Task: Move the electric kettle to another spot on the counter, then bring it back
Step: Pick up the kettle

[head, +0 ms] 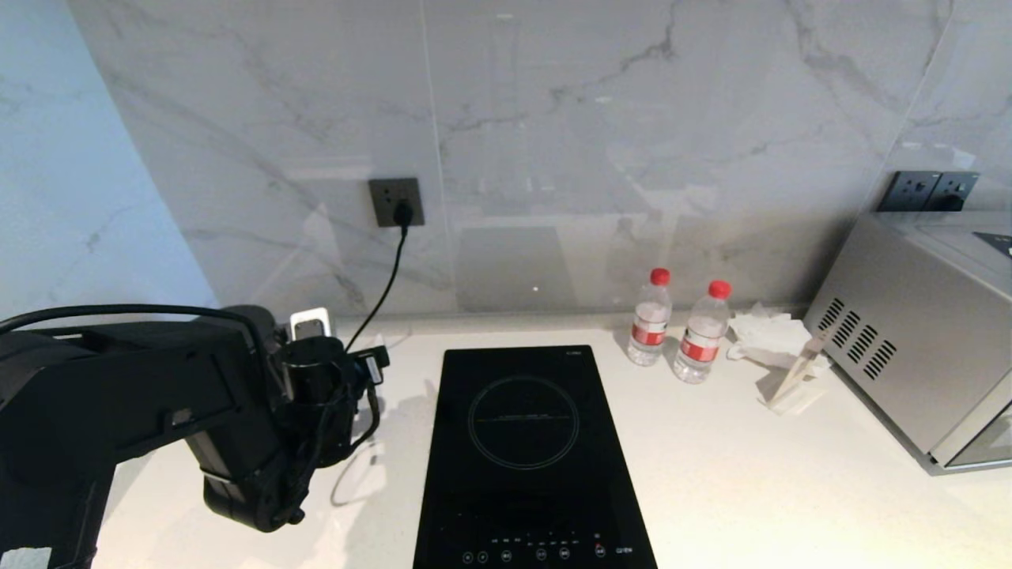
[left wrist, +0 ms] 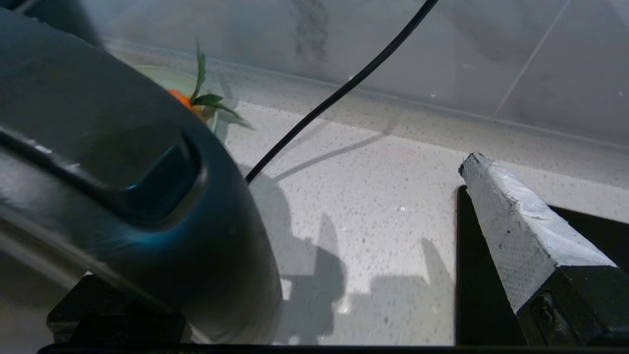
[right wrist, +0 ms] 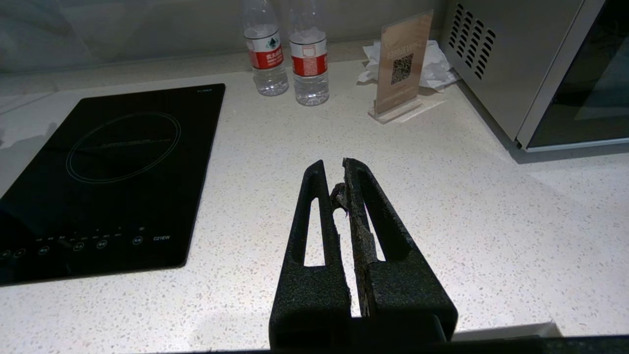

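- Kettle (left wrist: 123, 196), dark grey with a glossy curved body, fills the left half of the left wrist view, very close to the camera; in the head view the left arm at lower left hides it.
- Left end effector (left wrist: 373, 236) is spread wide, holding nothing; one white-padded finger (left wrist: 516, 221) shows at lower right, apart from the kettle, with bare speckled worktop (left wrist: 373, 206) between them.
- Black cord (left wrist: 339, 93) runs from the wall socket (head: 395, 202) down towards the kettle.
- Right end effector (right wrist: 339, 182) hangs over the worktop at centre bottom of its own view, fingers pressed together, empty.
- Black hob (head: 530, 450) lies at centre of the head view; two water bottles (head: 676, 328) and a steel microwave (head: 917, 332) stand to the right.
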